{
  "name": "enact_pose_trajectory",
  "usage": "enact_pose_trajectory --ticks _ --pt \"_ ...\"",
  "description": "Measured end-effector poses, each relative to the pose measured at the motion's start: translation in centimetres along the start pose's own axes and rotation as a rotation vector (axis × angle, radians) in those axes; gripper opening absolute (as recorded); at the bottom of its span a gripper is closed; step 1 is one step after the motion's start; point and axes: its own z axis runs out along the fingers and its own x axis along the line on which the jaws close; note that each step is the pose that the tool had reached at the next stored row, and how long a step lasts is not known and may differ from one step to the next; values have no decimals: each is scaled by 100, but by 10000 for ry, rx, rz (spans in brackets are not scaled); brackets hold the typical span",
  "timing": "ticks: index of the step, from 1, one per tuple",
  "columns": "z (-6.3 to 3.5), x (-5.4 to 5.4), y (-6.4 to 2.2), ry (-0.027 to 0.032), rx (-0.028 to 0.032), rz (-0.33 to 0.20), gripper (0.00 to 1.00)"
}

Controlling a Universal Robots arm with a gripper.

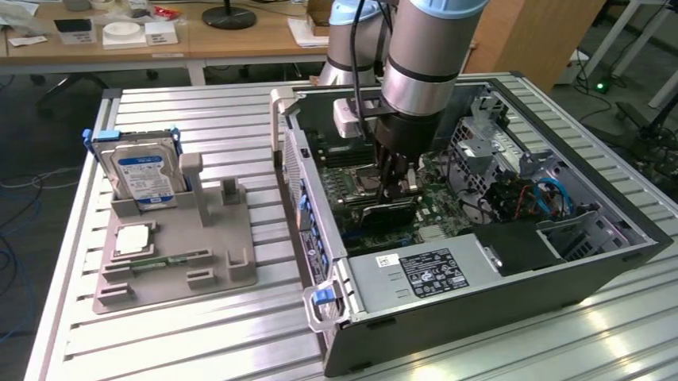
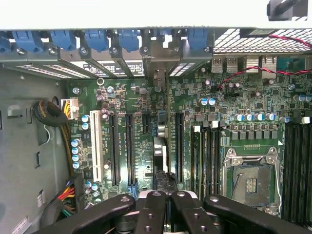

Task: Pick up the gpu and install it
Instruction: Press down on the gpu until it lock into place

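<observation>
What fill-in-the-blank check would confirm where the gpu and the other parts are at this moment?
1. The gripper is shut above the ____, which stands edge-on on the motherboard.
2. The gripper hangs inside the open ____ case.
3. The hard drive with the blue label stands upright in the grey ____ on the exterior view's left.
4. Seen by the wrist camera, the CPU socket is ____.

Missing words: gpu; computer; holder; empty

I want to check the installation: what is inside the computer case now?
Inside the case the claw is shut above the gpu, which stands edge-down on the motherboard. The card covers the slot below it.
</observation>
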Motion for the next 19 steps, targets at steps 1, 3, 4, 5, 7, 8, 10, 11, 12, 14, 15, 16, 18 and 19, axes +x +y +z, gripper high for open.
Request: enact_pose_trajectory --ticks 1,3,4,5,7,8,10,11,12,14,15,16,18,19 --pt "0 0 0 0 0 0 11" --pt "0 0 0 0 0 0 11" --pt "0 0 0 0 0 0 11" --pt "0 0 0 0 0 0 11" --pt "-1 0 9 1 -6 2 11" --pt "0 1 17 1 -26 2 11" --pt "0 1 24 12 -218 5 11" --pt "1 1 24 19 -397 13 11" --pt "2 1 25 27 -587 20 11" --pt "3 1 24 66 -944 31 11" --pt "3 1 24 108 -1122 37 11" --pt "4 1 24 145 -1300 43 11" --pt "5 1 24 200 -1657 56 11" --pt "4 1 24 228 -1852 62 11"
